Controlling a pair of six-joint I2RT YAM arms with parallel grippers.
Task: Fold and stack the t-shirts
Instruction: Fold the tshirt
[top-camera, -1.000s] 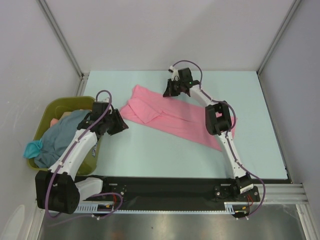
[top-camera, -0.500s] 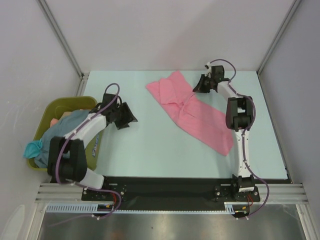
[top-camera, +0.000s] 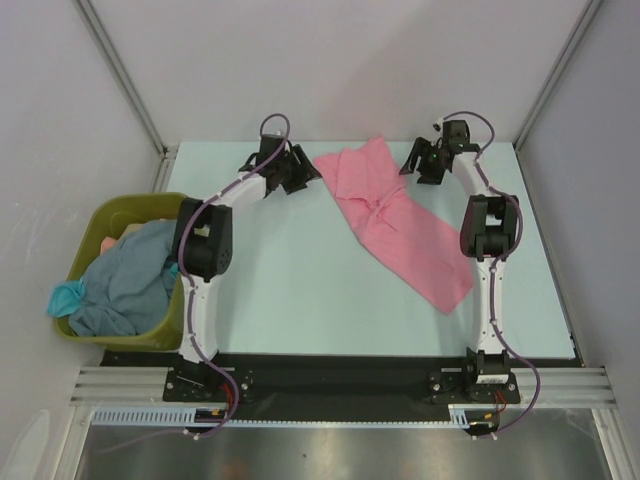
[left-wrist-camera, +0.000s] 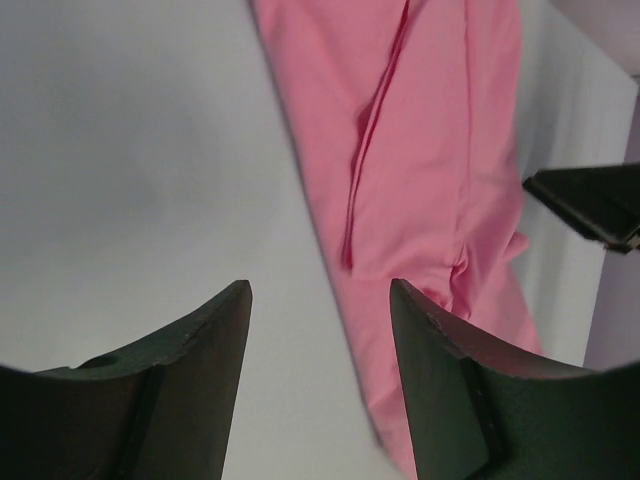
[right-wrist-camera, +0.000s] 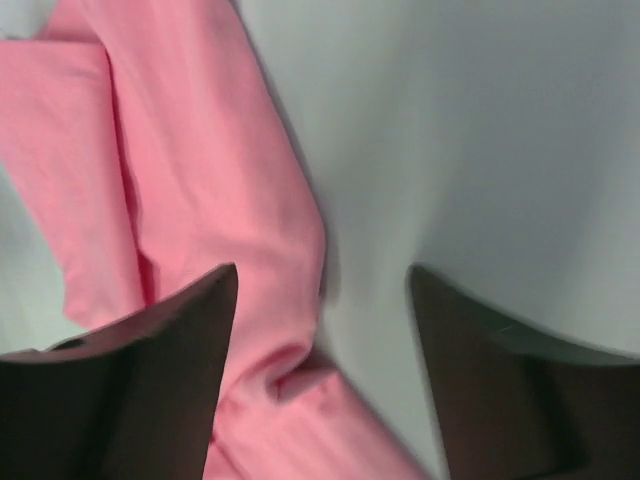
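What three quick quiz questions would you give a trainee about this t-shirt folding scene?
1. True or false: the pink t-shirt lies in the olive-green bin.
2. The left fingers are: A) shut on cloth, B) open and empty, C) out of view.
3. Fill in: the grey-blue t-shirt lies in the ____.
Key: 1 false, it lies on the table; 2 B; 3 bin.
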